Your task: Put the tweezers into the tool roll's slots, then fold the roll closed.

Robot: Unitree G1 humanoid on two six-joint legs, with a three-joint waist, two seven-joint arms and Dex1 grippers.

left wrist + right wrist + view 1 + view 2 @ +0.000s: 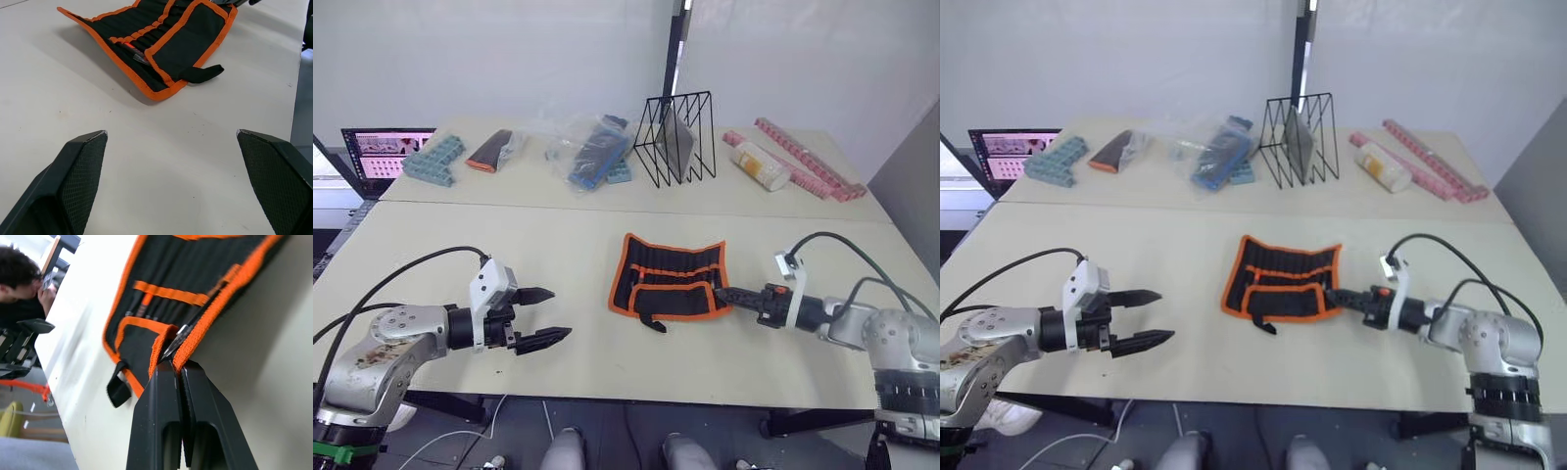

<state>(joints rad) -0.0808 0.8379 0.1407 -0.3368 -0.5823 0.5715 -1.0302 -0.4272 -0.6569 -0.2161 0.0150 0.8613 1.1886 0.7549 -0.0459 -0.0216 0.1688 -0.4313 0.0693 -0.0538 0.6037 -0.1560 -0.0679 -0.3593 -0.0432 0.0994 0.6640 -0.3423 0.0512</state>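
Note:
The tool roll point(670, 276), black fabric with orange trim, lies at the middle of the near table. Its lower flap is folded up over the slots and a short black strap point(651, 320) sticks out toward the front edge. Thin metal tweezers point(182, 334) sit in the slots, with only their ends showing under the flap. My right gripper point(720, 293) is at the roll's right lower corner, shut on the orange edge trim point(195, 335). My left gripper point(560, 313) hovers open over bare table well to the left of the roll, holding nothing.
On the far table stand a black wire rack point(675, 137), blue blocks point(434, 160), plastic bags with blue parts point(597, 152), a small black-and-orange pouch point(491, 149), a bottle point(761, 164) and pink strips point(808, 157). A laptop point(380, 152) sits far left. A person point(22, 279) is on the near side of the table.

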